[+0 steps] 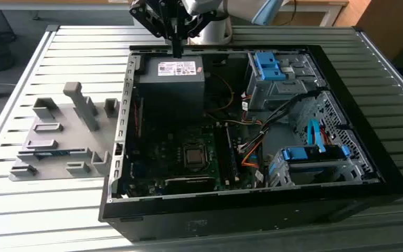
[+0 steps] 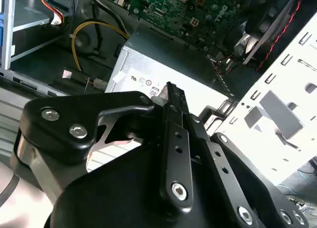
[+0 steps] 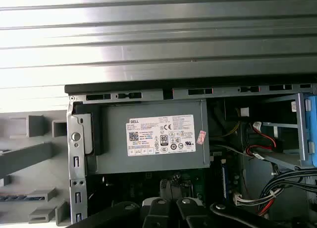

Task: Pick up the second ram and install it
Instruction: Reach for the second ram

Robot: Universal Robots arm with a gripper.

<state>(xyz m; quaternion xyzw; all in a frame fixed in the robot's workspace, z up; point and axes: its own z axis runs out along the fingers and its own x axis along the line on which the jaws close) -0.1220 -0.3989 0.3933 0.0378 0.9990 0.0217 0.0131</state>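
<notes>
The second ram (image 1: pixel 46 153) lies as a thin blue-green strip in a slot of the grey holder block (image 1: pixel 61 134) at the exterior view's left, beside the open computer case (image 1: pixel 251 121). In the first wrist view the same ram (image 3: pixel 14 197) shows at the edge. My gripper (image 1: pixel 177 51) hangs over the case's far wall above the power supply (image 1: pixel 170 79), well away from the ram. Its black fingers (image 2: pixel 172 97) are pressed together with nothing between them. A dark stick stands in the memory slots (image 1: pixel 226 152) on the motherboard.
The case rests on a slatted metal table (image 1: pixel 54 210). Inside it are blue drive-bay clips (image 1: pixel 268 65), a drive cage (image 1: pixel 314 160), orange and black cables (image 1: pixel 251 152) and the processor socket (image 1: pixel 194 155). Grey posts (image 1: pixel 82 105) rise from the holder.
</notes>
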